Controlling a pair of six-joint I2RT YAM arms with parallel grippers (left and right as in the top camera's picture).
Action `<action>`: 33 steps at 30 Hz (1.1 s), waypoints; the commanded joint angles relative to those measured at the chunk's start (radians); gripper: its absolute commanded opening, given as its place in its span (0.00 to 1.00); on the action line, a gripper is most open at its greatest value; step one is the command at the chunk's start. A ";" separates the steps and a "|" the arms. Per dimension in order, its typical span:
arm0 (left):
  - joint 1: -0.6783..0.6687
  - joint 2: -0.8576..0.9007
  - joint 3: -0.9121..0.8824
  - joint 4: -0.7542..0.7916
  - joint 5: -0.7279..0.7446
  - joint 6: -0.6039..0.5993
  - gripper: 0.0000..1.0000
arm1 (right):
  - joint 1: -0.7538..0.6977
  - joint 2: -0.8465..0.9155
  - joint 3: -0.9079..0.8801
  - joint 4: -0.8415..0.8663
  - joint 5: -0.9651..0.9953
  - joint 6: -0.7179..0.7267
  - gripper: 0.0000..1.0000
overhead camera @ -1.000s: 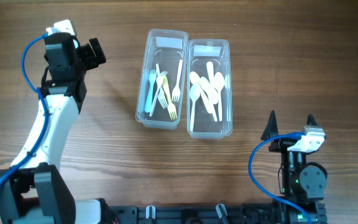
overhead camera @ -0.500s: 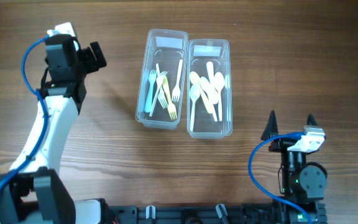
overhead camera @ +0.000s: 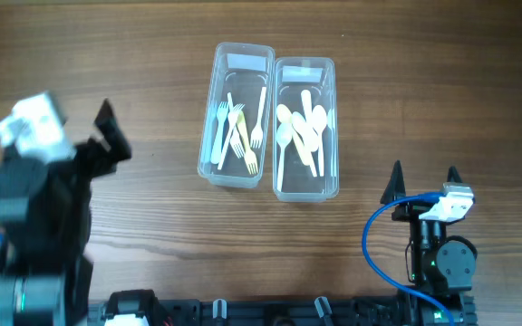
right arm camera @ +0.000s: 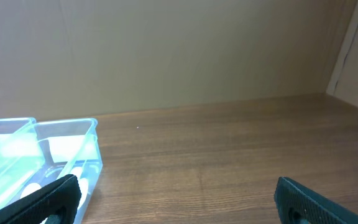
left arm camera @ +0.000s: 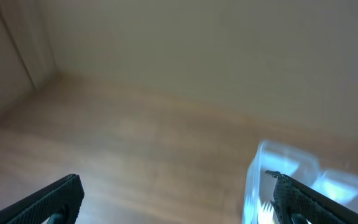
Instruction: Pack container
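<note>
Two clear plastic containers stand side by side at the table's middle back. The left container (overhead camera: 236,116) holds several forks, white, blue and yellow. The right container (overhead camera: 305,129) holds several white and cream spoons. My left gripper (overhead camera: 107,136) is open and empty at the left, blurred, well left of the containers. In the left wrist view (left arm camera: 179,202) a container corner (left arm camera: 278,177) shows by the right finger. My right gripper (overhead camera: 421,181) is open and empty at the front right. The right wrist view (right arm camera: 179,202) shows the containers (right arm camera: 42,152) at its left.
The bare wooden tabletop (overhead camera: 406,81) surrounds the containers. A plain wall (right arm camera: 179,56) rises behind the table in both wrist views. The arm bases sit at the front edge.
My left arm has swung up and toward the front left, away from the back; it is blurred from motion. The right arm and both containers have not moved.
</note>
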 commanded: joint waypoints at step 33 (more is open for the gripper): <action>-0.003 -0.579 -0.288 -0.250 0.134 0.045 1.00 | 0.000 0.004 0.000 0.004 0.018 0.017 1.00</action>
